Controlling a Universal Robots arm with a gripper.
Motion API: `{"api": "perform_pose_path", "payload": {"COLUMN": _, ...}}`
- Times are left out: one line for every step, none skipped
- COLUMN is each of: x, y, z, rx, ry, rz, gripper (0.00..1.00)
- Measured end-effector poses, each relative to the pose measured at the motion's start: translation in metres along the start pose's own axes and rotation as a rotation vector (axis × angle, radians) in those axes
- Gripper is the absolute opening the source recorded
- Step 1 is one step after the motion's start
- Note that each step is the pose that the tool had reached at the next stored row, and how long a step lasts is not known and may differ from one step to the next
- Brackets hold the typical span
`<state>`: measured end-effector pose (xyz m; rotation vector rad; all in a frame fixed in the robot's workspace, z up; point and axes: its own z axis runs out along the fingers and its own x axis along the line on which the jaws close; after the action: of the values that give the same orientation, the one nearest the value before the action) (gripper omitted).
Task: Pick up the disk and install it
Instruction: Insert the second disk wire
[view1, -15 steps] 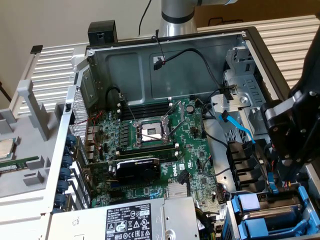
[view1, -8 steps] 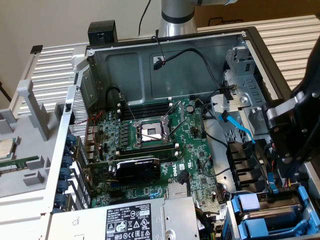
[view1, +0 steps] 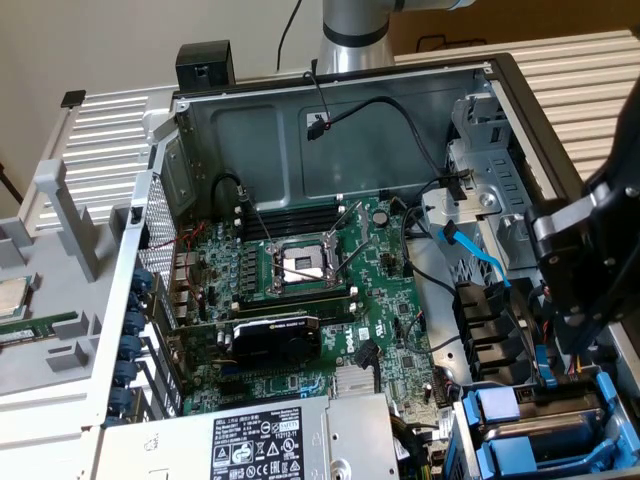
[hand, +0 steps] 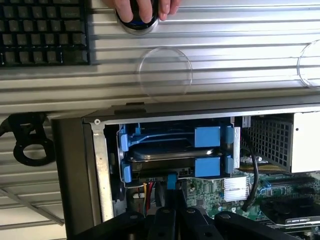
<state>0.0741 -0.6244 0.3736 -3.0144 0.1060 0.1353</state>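
Gripper: the gripper (hand: 172, 220) is hovering just above the drive bay (hand: 172, 150) of the open computer case (view1: 330, 85), its dark fingers (hand: 162, 222) pressed together and holding nothing.

Disk: the disk (hand: 170, 154), a silver drive clipped in a bright blue carrier frame, is sitting in the drive bay, at the corner of the case beside the power supply (view1: 250, 440).

Handling: the disk is looking stiff and fairly heavy for its size; the metal faces are likely slippery, and the drive is probably sensitive to knocks.

Where to hold: the blue plastic tabs (hand: 207, 137) and the side rails of the carrier are appearing the safer grip, rather than the bare metal lid.

Bay contents: two blue carriers are stacking one over the other in the bay; the disk's metal body is showing between them, and red and blue cables are hanging just under it.

Case contents: the motherboard (view1: 300, 290) is lying on the case floor next to the bay, with an open processor socket (view1: 300, 265) and a graphics card (view1: 275, 335).

Outside the case: a person's hand (hand: 145, 10) is resting on a round object beyond the case wall, near a keyboard (hand: 45, 30).
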Motion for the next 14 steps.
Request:
{"api": "perform_pose_path", "payload": {"x": 0.0, "y": 0.0001, "z": -0.0001, "rx": 0.0001, "ry": 0.0, "rz": 0.0, "gripper": 0.11}}
{"api": "perform_pose_path", "payload": {"x": -0.0001, "y": 0.0002, "z": 0.0002, "rx": 0.0004, "ry": 0.0, "rz": 0.0, "gripper": 0.11}}
{"api": "perform_pose_path", "payload": {"x": -0.0004, "y": 0.0004, "z": 0.0006, "rx": 0.0007, "ry": 0.0001, "rz": 0.0, "gripper": 0.11}}
{"api": "perform_pose_path", "payload": {"x": -0.0006, "y": 0.0006, "z": 0.0012, "rx": 0.0011, "ry": 0.0003, "rz": 0.0, "gripper": 0.11}}
{"api": "perform_pose_path", "payload": {"x": -0.0007, "y": 0.0008, "z": 0.002, "rx": 0.0016, "ry": 0.0004, "rz": 0.0, "gripper": 0.11}}
{"api": "perform_pose_path", "payload": {"x": -0.0007, "y": 0.0009, "z": 0.0026, "rx": 0.002, "ry": 0.0004, "rz": 0.0, "gripper": 0.11}}
{"api": "perform_pose_path", "payload": {"x": -0.0007, "y": 0.0009, "z": 0.0031, "rx": 0.0027, "ry": 0.0004, "rz": 0.0, "gripper": 0.11}}
{"api": "perform_pose_path", "payload": {"x": -0.0007, "y": 0.0011, "z": 0.0034, "rx": 0.0037, "ry": 0.0004, "rz": 0.0, "gripper": 0.11}}
{"api": "perform_pose_path", "payload": {"x": -0.0007, "y": 0.0014, "z": 0.0037, "rx": 0.0049, "ry": 0.0003, "rz": -0.001, "gripper": 0.11}}
{"api": "perform_pose_path", "payload": {"x": -0.0007, "y": 0.0018, "z": 0.0039, "rx": 0.006, "ry": 0.0002, "rz": -0.001, "gripper": 0.11}}
{"api": "perform_pose_path", "payload": {"x": -0.0007, "y": 0.0024, "z": 0.0041, "rx": 0.007, "ry": 0.0001, "rz": -0.001, "gripper": 0.11}}
{"api": "perform_pose_path", "payload": {"x": -0.0006, "y": 0.0031, "z": 0.0041, "rx": 0.0073, "ry": 0.0, "rz": -0.001, "gripper": 0.11}}
{"api": "perform_pose_path", "payload": {"x": -0.0005, "y": 0.004, "z": 0.0041, "rx": 0.0076, "ry": 0.0, "rz": -0.001, "gripper": 0.11}}
{"api": "perform_pose_path", "payload": {"x": -0.0004, "y": 0.0048, "z": 0.0042, "rx": 0.0083, "ry": 0.0, "rz": -0.001, "gripper": 0.11}}
